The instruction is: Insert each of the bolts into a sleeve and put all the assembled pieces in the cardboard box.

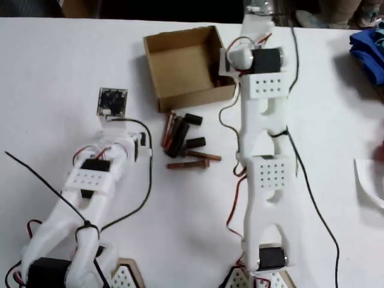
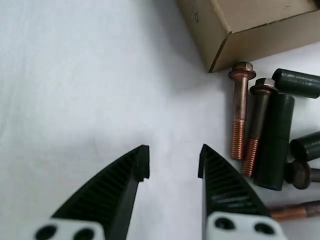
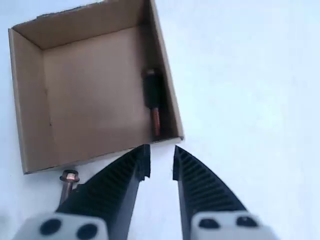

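Observation:
The cardboard box (image 1: 180, 90) stands at the back middle of the table. One bolt pushed into a dark sleeve (image 3: 153, 100) lies inside it against a wall. In front of the box is a loose pile: copper bolts (image 1: 203, 155) (image 2: 239, 117) and dark sleeves (image 1: 179, 139) (image 2: 275, 142). My left gripper (image 2: 173, 162) is open and empty, low over bare table beside the pile, near the box's corner (image 2: 220, 45). My right gripper (image 3: 161, 160) is open and empty just outside the box's wall (image 3: 100, 155). One bolt head (image 3: 69, 177) shows beside its finger.
The right arm (image 1: 267, 126) stretches from the front edge to the box's right side, the left arm (image 1: 96, 174) lies at the front left. Black cables trail beside both. A blue cloth (image 1: 367, 51) and a white curved piece (image 1: 367, 183) sit at the right edge.

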